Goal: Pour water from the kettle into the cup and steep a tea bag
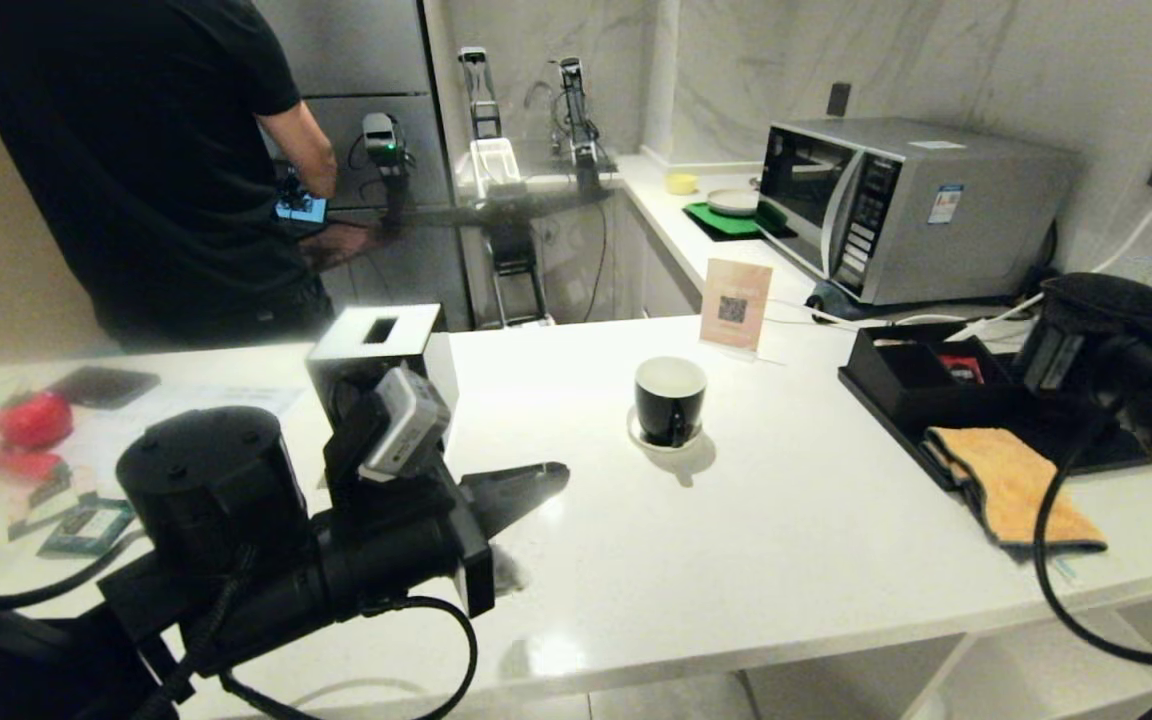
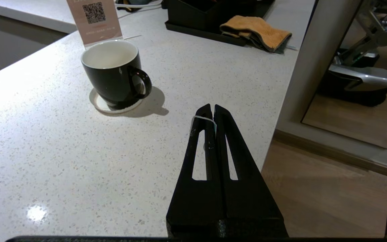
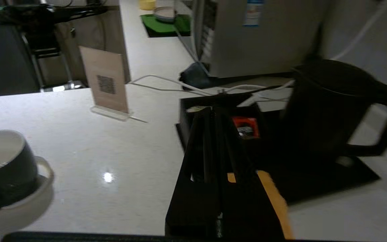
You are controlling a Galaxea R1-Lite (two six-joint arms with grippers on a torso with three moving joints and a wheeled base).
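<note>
**Bench inventory: cup on saucer, kettle on tray, both claws pressed together**

Cup [image 1: 670, 398]: black outside, white inside, upright on a small white saucer [image 1: 641, 432] near the middle of the white bench [image 1: 786, 540]. Its handle faces the bench's near edge. Nothing can be made out inside it.

Kettle [image 3: 328, 107]: tall, matte black, upright on a black tray [image 3: 314, 181] at the robot's right, well apart from the cup. Blurred in the right wrist view; in the head view the right arm hides it.

Tea bag: no pouch can be made out. Only a thin white string [image 2: 204, 118] shows, looped across the left claw's tips.

Left claw [image 1: 536, 478]: fingers pressed together, pinching the white string, raised above the bench on the robot's left of the cup and not touching it.

Right claw [image 3: 213, 116]: fingers pressed together, holding nothing visible, over the black compartment box [image 1: 921, 375] beside the kettle. Its tips are hard to make out in the head view.

Other items: an orange cloth [image 1: 1006, 485] on the tray's near corner; a QR-code card stand [image 1: 735, 304] behind the cup; a microwave [image 1: 896, 205] beyond; a person in black [image 1: 156, 150] at the far left, cut off at the shoulders.
</note>
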